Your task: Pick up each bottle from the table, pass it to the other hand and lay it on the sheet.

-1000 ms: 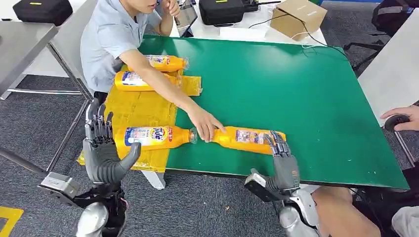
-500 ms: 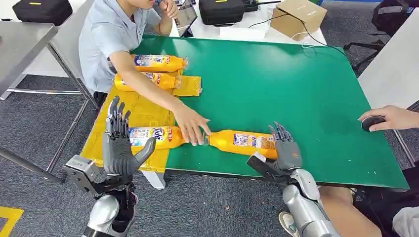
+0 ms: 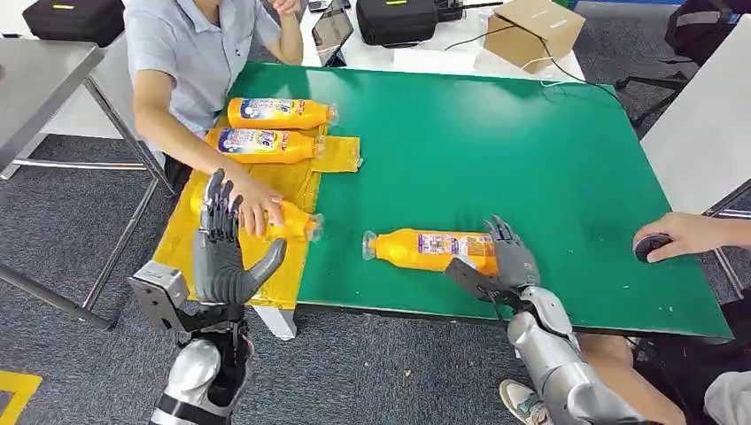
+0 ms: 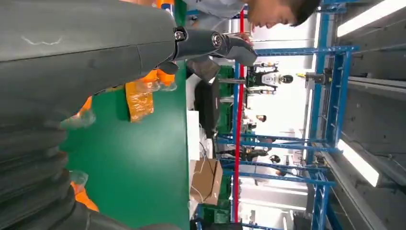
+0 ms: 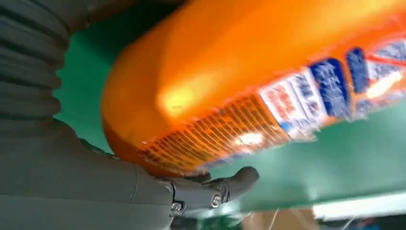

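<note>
The right hand is closing around the base of the bottle; the fingertips show above it. At nine o'clock, the left hand is spread.

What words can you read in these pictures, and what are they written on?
None reads for sure.
Two orange bottles on the yellow sheet, far one and nearer one: blue, white and red labels, too small.
Orange bottle at the right hand on the green table: label too small; blurred in the right wrist view.
Bottle under the person's hand: label hidden.
Cardboard box: no print shows.
</note>
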Motion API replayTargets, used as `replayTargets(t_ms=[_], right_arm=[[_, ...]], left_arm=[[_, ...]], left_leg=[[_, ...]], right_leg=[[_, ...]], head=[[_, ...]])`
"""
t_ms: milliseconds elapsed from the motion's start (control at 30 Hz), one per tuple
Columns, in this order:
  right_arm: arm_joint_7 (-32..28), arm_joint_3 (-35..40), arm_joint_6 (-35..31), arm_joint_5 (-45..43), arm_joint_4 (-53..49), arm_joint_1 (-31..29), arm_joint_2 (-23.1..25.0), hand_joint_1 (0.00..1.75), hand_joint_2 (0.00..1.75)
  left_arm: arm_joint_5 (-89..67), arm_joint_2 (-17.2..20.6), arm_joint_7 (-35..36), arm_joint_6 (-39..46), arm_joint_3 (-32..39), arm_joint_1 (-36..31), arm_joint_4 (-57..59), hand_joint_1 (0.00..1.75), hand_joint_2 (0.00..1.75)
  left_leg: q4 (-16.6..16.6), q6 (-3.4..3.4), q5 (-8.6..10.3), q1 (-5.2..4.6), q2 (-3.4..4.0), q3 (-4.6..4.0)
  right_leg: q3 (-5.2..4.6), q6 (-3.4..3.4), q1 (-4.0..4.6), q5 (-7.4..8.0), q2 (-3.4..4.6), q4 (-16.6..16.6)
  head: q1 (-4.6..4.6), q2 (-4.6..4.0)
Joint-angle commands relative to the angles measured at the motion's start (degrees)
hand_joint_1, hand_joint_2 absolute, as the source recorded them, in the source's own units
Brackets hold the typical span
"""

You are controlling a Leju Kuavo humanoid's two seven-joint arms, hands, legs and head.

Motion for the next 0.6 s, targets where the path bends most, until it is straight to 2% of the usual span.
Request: replayTargets(t_ms=[33, 200, 267, 367, 533, 600], right_arm=[[-2.9, 0.9, 2.0, -1.5, 7.2, -0.6, 0.5, 1.75, 1.75], [-10.3, -2.5, 5.7, -7.6, 5.2, 0.7, 1.1, 1.75, 1.75], [-11.1, -3.2, 5.9, -8.6, 4.7, 1.0, 1.3, 1.75, 1.75], [-15.3, -7.6, 8.1, -15.9, 1.4, 2.2, 3.3, 1.75, 1.75], [-15.5, -8.1, 8.3, -17.1, 0.5, 2.4, 3.8, 1.75, 1.75], [-17.9, -10.3, 9.1, -21.0, -2.3, 3.9, 4.6, 1.75, 1.75]], left_arm=[[0.4, 1.2, 0.2, 0.1, -0.5, -2.5, 4.7, 0.00, 1.75], [0.4, 1.0, 0.1, 0.4, -0.2, -3.4, 6.2, 0.00, 1.75], [0.5, 1.0, 0.1, 0.5, 0.0, -3.6, 6.6, 0.00, 1.75], [1.4, 0.6, 0.2, 1.0, 0.8, -2.8, 6.4, 0.00, 1.75], [1.7, 0.6, 0.2, 0.9, 0.9, -2.3, 6.2, 0.00, 1.75], [3.6, 0.2, 0.7, -0.1, 1.6, -0.9, 5.6, 0.00, 1.75]], left_leg=[[-0.1, -0.06, -0.03, 0.03, -0.05, 0.28], [-0.1, -0.06, -0.02, 0.04, -0.07, 0.34], [-0.1, -0.05, -0.03, 0.03, -0.03, 0.31], [-0.1, -0.05, -0.02, 0.02, 0.00, 0.33], [-0.1, -0.06, -0.06, 0.01, 0.05, 0.35], [-0.1, -0.06, -0.07, 0.01, 0.04, 0.33]], right_leg=[[0.30, -0.08, 0.05, -0.04, -0.11, -0.1], [0.37, -0.10, 0.07, -0.04, -0.15, -0.1], [0.31, -0.07, 0.07, -0.03, -0.08, -0.1], [0.31, -0.08, 0.07, -0.03, -0.06, -0.1], [0.33, -0.10, 0.05, -0.06, -0.03, 0.0], [0.33, -0.10, 0.05, -0.07, -0.05, 0.0]], head=[[0.00, 0.00], [0.00, 0.00], [0.00, 0.00], [0.00, 0.00], [-0.02, 0.00], [-0.02, 0.00]])
